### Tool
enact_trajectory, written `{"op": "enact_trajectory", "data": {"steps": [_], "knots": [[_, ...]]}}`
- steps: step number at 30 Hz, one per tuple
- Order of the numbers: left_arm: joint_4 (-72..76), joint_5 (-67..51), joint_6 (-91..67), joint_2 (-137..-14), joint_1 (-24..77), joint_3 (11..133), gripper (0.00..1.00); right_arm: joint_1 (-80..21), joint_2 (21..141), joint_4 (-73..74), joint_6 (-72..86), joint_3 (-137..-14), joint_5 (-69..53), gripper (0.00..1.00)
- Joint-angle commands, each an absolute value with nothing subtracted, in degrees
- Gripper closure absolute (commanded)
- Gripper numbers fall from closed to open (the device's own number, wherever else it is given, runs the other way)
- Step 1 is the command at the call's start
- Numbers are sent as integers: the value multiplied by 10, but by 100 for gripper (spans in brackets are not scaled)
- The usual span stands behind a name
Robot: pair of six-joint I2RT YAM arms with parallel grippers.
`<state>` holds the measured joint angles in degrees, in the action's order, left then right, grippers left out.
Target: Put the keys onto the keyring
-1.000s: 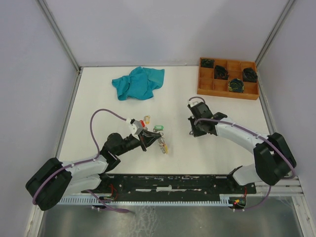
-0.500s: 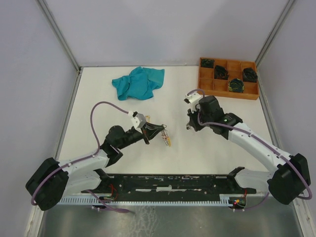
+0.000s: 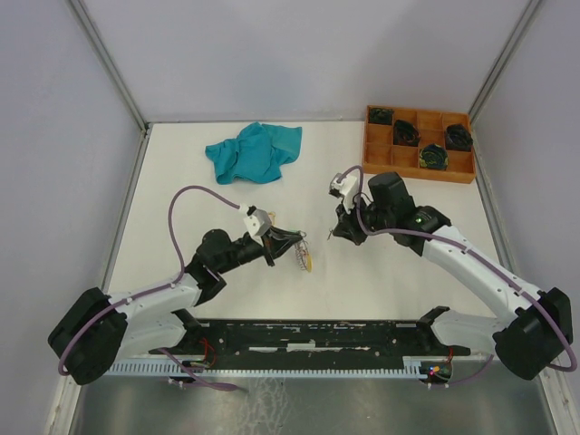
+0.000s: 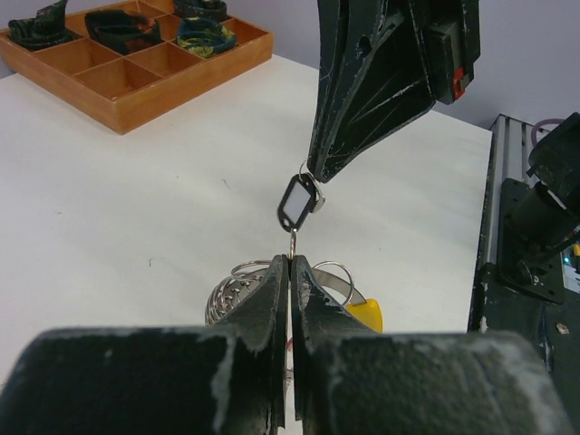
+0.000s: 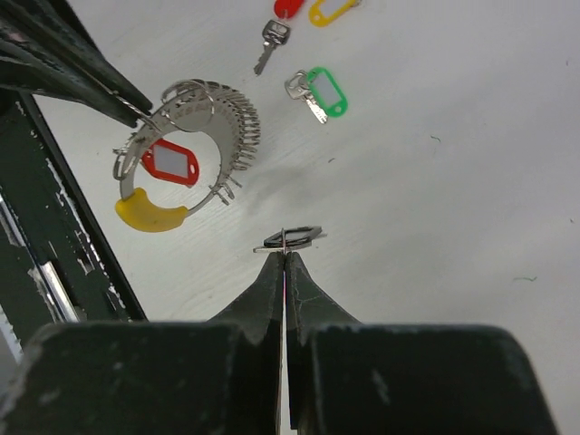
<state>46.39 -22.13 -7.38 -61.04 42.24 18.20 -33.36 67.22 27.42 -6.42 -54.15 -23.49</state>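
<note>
Tabletop (image 3: 408,263): white, walled by pale panels — teal cloth (image 3: 252,152) toward the far left, wooden tray (image 3: 412,173) at the far right corner.
Left gripper (image 4: 290,265): fingers pressed together on the keyring's thin wire.
Keyring (image 5: 243,127): held near the tabletop's middle, yellow sleeve (image 5: 149,216) toward the near edge, small silver hooks and a red tag (image 5: 169,162) fanned along it.
Right gripper (image 5: 285,258): pinched shut on a black tag (image 4: 295,201), just beside the ring.
Loose keys: green-tagged key (image 5: 322,92), red-tagged key (image 5: 276,23) and yellow tag (image 5: 331,11) lie on the tabletop — apart from the ring.

Showing white tabletop (image 3: 181,172), pale lavender walls (image 3: 299,54) on three sides, grey metal corner posts (image 3: 109,63), lying under soft, even light.
</note>
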Motion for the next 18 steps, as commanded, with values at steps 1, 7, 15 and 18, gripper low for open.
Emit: {"op": "enact_trajectory", "data": {"steps": [1,7,15,18], "knots": [[526,-258,-31,-626,425,200,97,-333,659,260,-129,-567,-306,99],[532,-315,-1,-652,424,218,97,-333,644,251,-183,-557,-348,99],[523,-353,74,-668,424,231,97,-336,632,272,-240,-558,-399,99],[520,-369,102,-673,424,234,97,-341,630,276,-259,-557,-405,99]]}}
